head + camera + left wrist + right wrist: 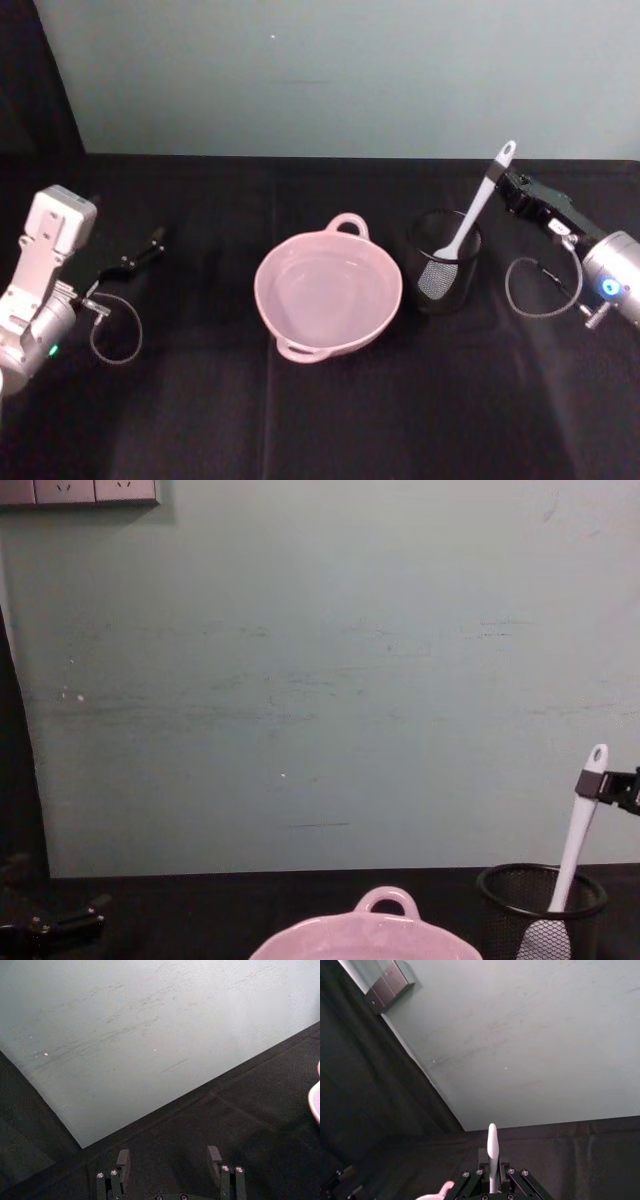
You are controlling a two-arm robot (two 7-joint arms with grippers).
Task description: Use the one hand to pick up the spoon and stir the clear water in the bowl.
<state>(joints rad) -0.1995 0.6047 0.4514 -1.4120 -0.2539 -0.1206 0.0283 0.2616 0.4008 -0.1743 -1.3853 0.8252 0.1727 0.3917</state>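
Head view | right gripper (pixel 508 186) pinching white spoon (pixel 466 225) near its holed handle | flat head in mesh cup (pixel 444 262)

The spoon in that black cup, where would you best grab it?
By the upper handle, near its holed end, coming from the right. The spoon leans up and right out of the cup, head buried inside. The right gripper is already closed there.

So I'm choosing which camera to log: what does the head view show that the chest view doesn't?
Head view alone: the bowl's whole inside and both arms behind their claws.

Chest view alone: wall sockets high on the wall.

Both: the right claw shut on the spoon's handle near its top, the spoon's head down in the mesh cup beside the bowl.
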